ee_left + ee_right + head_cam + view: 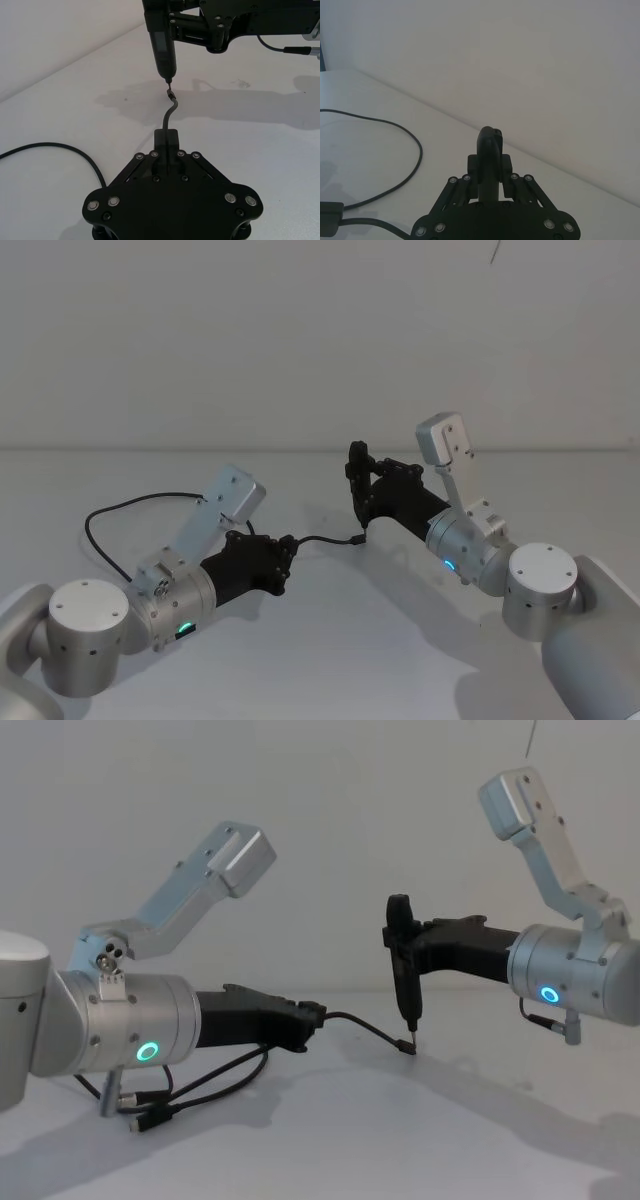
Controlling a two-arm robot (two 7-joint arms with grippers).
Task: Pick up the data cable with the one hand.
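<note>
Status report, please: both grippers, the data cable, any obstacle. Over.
Left gripper shut on the data cable near its plug end, low over the table. Right gripper shut on a black tool, held level, tool tip at the plug. Nothing in the way.

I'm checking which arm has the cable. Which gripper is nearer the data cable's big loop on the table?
Left. The left gripper is shut on the data cable near one plug, with the loop trailing behind it. The right gripper holds a black tool pointing down at that plug.
</note>
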